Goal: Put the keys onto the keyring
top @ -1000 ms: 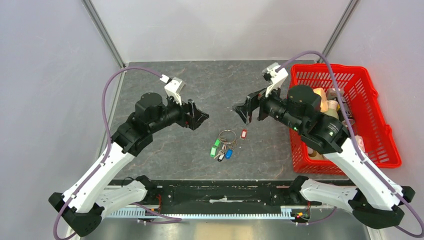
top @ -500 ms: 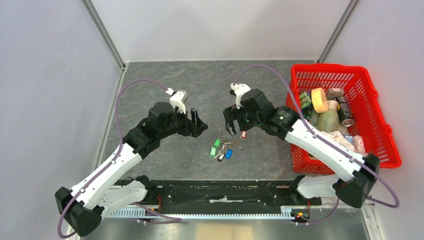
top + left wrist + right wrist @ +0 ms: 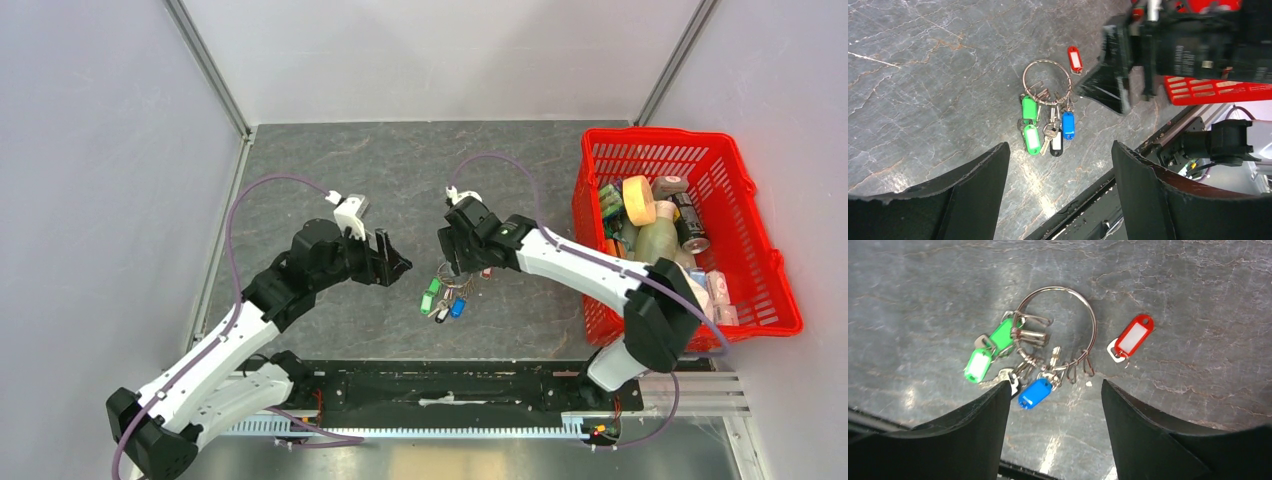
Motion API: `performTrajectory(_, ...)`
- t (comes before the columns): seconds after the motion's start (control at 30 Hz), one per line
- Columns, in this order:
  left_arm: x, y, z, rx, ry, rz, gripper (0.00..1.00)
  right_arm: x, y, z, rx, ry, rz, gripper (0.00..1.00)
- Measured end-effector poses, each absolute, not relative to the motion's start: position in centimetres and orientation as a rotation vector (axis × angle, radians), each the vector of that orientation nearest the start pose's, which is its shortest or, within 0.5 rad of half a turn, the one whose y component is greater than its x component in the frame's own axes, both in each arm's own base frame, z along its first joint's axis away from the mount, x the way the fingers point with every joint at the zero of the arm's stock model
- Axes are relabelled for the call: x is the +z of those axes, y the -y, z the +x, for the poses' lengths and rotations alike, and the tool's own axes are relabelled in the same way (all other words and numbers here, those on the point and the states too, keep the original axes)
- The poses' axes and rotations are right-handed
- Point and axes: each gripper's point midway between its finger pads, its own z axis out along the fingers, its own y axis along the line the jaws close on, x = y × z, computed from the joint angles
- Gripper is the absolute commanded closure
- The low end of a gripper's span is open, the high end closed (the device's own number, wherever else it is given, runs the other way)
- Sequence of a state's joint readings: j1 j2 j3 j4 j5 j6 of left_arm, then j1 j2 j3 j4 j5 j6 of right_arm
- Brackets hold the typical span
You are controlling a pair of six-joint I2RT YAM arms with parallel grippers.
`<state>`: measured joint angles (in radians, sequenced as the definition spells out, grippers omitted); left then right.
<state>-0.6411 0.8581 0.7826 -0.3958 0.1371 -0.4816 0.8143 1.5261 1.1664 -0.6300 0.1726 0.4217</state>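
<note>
The keyring (image 3: 1055, 288), a thin silver wire ring, lies flat on the dark stone table (image 3: 330, 160). Two green keys (image 3: 977, 365), a blue key (image 3: 1034, 393) and a black-headed one (image 3: 1056, 145) hang from its small loops. The red key (image 3: 1133, 336) lies loose just right of the ring, not touching it. My right gripper (image 3: 1055, 384) hovers open right above the ring (image 3: 456, 268), nothing between its fingers. My left gripper (image 3: 400, 258) stands open a short way left of the bunch (image 3: 1032, 140), also empty.
A red plastic basket (image 3: 655, 131) with several household items stands at the table's right side. The black rail (image 3: 430, 385) of the arm bases runs along the near edge, close in front of the keys.
My right arm has swung left and down from beside the basket until its gripper is over the keyring. The left gripper has shifted slightly toward the near edge.
</note>
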Motion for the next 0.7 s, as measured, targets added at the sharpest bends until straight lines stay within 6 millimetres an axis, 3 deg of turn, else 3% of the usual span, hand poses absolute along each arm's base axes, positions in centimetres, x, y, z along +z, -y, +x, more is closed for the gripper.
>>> performTrajectory(0.07, 21.2, 21.3, 21.0, -0.838, -2.118, 0.26, 0.19, 10.4, -25.5, 26.4, 0.22, -2.544, -0.404, 0.38)
performTrajectory(0.2, 21.8, 21.2, 20.5, -0.868, -2.091, 0.264, 0.19, 8.3, -25.3, 27.5, 0.155, -2.584, -0.347, 0.43)
performTrajectory(0.47, 22.6, 21.0, 20.1, -0.883, -2.061, 0.265, 0.19, 6.9, -23.9, 30.5, 0.15, -2.598, -0.201, 0.47)
performTrajectory(0.7, 21.6, 21.3, 20.1, -0.883, -2.096, 0.275, 0.19, 3.6, -24.6, 30.2, 0.149, -2.67, -0.227, 0.52)
